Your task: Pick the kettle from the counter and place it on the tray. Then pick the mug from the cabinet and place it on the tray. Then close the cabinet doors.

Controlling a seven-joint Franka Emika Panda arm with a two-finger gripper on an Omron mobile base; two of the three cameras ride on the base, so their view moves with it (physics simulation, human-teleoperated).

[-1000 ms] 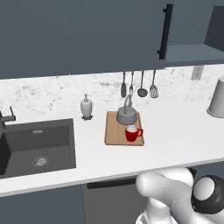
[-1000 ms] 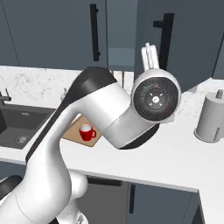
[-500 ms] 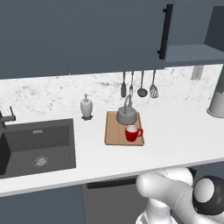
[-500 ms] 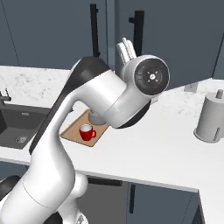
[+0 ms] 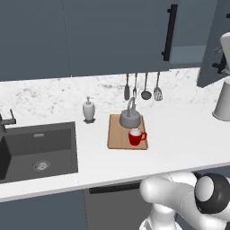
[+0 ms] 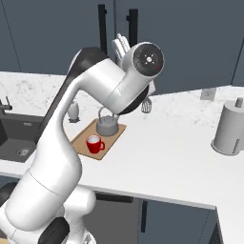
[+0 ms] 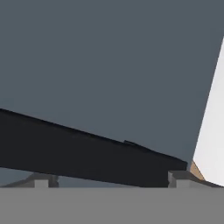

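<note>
The grey kettle (image 5: 131, 117) (image 6: 106, 125) and the red mug (image 5: 135, 136) (image 6: 95, 143) both stand on the wooden tray (image 5: 116, 134) (image 6: 117, 129) on the white counter (image 5: 179, 134). My gripper (image 6: 121, 45) (image 7: 109, 179) is raised to the slate-blue cabinet doors (image 6: 190, 38) and is open. In the hand view the right door's black bar handle (image 7: 87, 159) (image 6: 133, 28) runs across just ahead of the fingertips (image 7: 179, 177). The right door (image 5: 213, 45) stands ajar, with a strip of cabinet interior (image 5: 184, 54) showing. The left door (image 5: 112, 31) is shut.
A white soap dispenser (image 5: 88, 109) stands left of the tray, with the dark sink (image 5: 38, 148) further left. Utensils (image 5: 145, 87) hang on the backsplash. A tall grey cylindrical container (image 5: 223, 103) (image 6: 231, 128) stands at the counter's right end.
The arm has swung left along the cabinet front, and the right door has swung inward with it, toward shut. Kettle and mug have not moved.
</note>
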